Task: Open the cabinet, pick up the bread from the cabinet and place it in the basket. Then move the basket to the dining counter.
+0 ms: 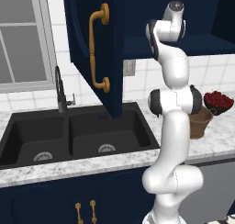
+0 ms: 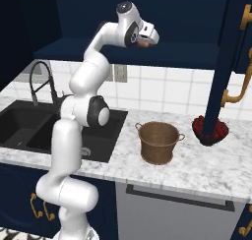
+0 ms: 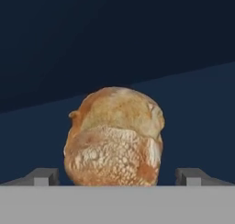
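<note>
Bread (image 3: 114, 138) sits on the cabinet (image 1: 98, 48) shelf, between my hand's (image 3: 117, 176) spread, empty fingers. Door open: done. Remaining: grasp, drop into basket (image 2: 158, 142) below, carry basket to dining counter.

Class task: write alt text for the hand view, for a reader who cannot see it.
A golden-brown bread bun sits on the dark navy cabinet shelf, centred between the open pincer tips, one on each side and neither touching it.
</note>
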Controlling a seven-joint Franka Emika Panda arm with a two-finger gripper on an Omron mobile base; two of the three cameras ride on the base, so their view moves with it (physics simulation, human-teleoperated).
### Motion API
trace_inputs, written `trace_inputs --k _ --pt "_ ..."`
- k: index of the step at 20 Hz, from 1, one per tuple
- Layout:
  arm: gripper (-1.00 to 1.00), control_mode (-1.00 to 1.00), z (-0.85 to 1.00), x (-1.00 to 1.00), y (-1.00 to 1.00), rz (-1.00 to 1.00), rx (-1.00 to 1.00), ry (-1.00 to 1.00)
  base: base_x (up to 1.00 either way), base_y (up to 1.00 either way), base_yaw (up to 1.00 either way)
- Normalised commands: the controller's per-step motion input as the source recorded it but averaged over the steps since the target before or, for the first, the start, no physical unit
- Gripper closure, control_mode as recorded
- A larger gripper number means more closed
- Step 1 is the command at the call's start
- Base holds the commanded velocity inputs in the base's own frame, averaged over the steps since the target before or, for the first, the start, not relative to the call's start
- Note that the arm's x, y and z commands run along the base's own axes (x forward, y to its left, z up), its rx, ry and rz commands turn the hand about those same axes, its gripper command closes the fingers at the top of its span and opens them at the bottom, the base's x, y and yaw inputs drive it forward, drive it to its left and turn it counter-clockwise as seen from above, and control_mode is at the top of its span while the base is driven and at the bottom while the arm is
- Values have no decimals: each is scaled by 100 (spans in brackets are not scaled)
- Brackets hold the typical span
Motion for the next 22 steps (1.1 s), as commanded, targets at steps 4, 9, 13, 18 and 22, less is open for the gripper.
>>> trace_inputs --k 4,9,13,18,22 --pt "-100 -100 -20 -78 5 0 0 -20 0 0 0" --pt "-100 -100 -93 -100 1 0 0 -41 0 0 0" --pt "-100 -100 -29 -57 11 0 1 -23 0 0 0" --pt "-100 -100 -13 -67 9 1 0 -30 0 0 0" --pt "-100 -100 18 -57 0 0 1 -14 0 0 0"
